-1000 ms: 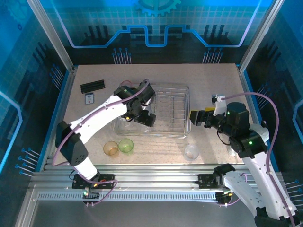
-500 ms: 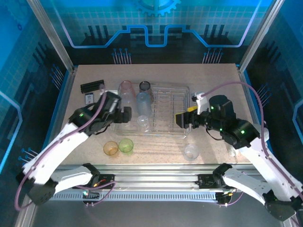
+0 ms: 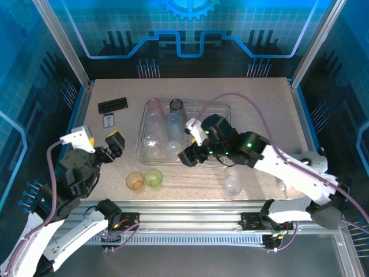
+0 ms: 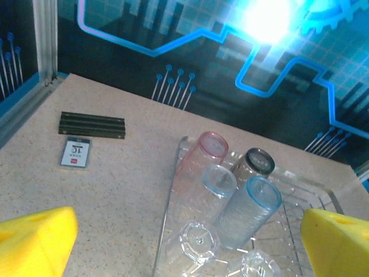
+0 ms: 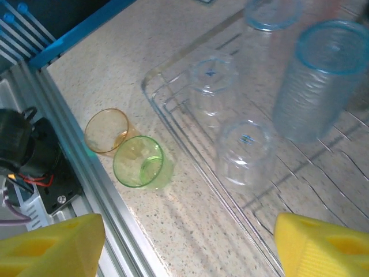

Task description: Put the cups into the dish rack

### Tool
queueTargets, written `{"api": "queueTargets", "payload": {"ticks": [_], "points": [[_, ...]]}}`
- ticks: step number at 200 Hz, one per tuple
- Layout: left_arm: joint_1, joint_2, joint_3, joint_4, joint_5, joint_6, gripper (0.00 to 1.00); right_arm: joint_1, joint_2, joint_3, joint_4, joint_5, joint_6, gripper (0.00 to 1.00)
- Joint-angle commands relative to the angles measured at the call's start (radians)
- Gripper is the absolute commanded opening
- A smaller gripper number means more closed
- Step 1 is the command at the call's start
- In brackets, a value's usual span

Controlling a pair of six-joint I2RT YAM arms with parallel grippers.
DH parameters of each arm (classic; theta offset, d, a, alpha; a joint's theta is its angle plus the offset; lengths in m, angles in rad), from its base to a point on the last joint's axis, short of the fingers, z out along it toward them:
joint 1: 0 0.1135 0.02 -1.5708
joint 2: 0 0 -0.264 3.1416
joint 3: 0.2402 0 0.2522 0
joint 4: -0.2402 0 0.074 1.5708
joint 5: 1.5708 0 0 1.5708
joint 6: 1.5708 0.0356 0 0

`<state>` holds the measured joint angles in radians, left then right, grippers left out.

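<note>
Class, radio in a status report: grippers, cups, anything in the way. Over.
Left gripper open, empty; right gripper open, empty. Orange cup, green cup, clear cup outside dish rack. Nothing blocks them.

Wide apart at both lower corners, yellow fingers; lower centre, dish rack holding pink cup, grey cup and blue-rimmed cups; upper left, black bar above small card.

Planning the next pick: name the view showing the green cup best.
Right wrist: the green cup is close, upright, mouth open, beside the orange cup. Top external shows it small and distant.
</note>
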<state>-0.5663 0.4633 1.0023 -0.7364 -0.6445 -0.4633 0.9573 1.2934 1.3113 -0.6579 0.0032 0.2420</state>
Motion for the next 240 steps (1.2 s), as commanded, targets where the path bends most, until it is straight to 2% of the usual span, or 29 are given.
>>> {"api": "queueTargets", "payload": {"ticks": [1,47,109,195,240], "points": [[0.005,-0.053,0.003,-0.02,-0.08,0.021,0.99,0.062,0.082,0.082,0.001,-0.016,-0.085,0.75],[0.005,-0.178,-0.021,0.02,-0.118,0.031,0.99,0.187,0.274,0.189,0.006,-0.098,-0.25,0.72],[0.005,-0.249,0.001,-0.01,-0.111,0.059,0.99,0.331,0.51,0.286,0.024,-0.077,-0.523,0.69],[0.005,-0.305,0.028,-0.063,-0.151,0.085,0.99,0.357,0.71,0.335,0.19,-0.157,-0.66,0.62],[0.006,-0.322,0.029,-0.083,-0.165,0.097,0.99,0.357,0.799,0.416,0.164,-0.148,-0.685,0.47]]}}
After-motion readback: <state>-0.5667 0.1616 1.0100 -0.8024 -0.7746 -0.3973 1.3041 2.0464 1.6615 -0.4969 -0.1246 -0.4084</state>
